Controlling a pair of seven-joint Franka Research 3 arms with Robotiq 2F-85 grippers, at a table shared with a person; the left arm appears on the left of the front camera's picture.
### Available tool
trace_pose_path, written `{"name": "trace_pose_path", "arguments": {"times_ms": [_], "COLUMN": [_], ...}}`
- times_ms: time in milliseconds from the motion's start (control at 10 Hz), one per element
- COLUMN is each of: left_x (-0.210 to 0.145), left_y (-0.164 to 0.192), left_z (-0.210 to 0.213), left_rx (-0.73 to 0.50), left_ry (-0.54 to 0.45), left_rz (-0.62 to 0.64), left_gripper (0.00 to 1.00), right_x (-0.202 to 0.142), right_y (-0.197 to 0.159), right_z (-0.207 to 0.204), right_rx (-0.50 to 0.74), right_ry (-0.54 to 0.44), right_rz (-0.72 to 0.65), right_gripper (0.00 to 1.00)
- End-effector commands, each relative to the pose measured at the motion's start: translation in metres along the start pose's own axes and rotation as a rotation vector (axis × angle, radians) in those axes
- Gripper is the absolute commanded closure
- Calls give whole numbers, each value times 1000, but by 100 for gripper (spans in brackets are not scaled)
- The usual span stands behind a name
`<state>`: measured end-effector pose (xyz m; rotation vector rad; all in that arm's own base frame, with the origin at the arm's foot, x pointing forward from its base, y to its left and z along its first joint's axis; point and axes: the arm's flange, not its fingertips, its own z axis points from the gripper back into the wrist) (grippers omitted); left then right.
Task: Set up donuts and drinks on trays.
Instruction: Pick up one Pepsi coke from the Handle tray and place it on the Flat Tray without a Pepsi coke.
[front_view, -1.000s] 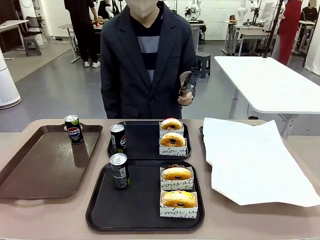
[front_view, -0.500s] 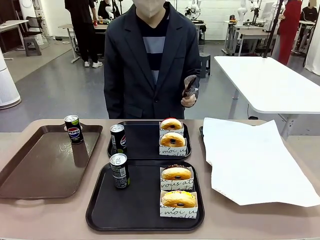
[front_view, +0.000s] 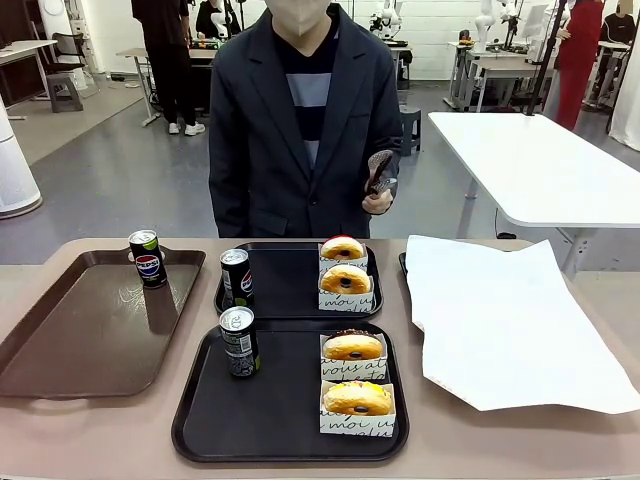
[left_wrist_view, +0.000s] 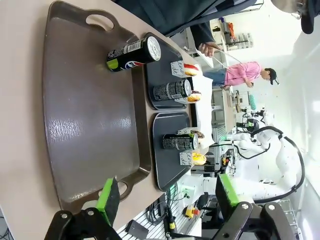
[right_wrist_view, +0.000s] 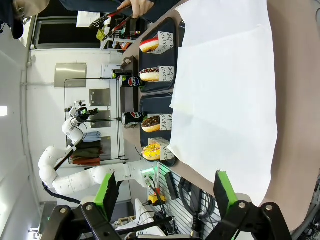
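Two matching black plastic trays, near (front_view: 200, 420) and far (front_view: 290, 300), are set one behind the other on the tan tabletop (front_view: 90, 430); each carries one slim black can (front_view: 239, 341) at its left and two boxed ring donuts (front_view: 357, 398) at its right, judged complete servings. A third can (front_view: 148, 258) is left on the brown rectangular tray (front_view: 70, 340), judged surplus. The left pincer (left_wrist_view: 165, 200) and right pincer (right_wrist_view: 165, 192) are held open and empty, clear of the tabletop.

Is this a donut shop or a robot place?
Probably a robot lab set up like a snack counter: white robot arms stand on far tables, and boxed donuts and Pepsi cans sit on black trays.
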<state>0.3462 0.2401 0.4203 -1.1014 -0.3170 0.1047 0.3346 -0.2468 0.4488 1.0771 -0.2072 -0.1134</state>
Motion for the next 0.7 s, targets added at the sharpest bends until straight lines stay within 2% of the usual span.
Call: {"name": "trace_pose_path", "arguments": {"times_ms": [0,600], "left_x": [-3,-3], "left_y": [1,1], "left_z": [0,0], "left_rx": [-3,-3], "left_ry": [-6,-6], "left_rz": [-5,-5], "left_gripper": [0,0], "right_x": [0,0], "right_y": [1,1], "right_z": [0,0], "right_rx": [6,6], "right_ry": [3,3], "right_rz": [3,3], "right_gripper": [0,0]}}
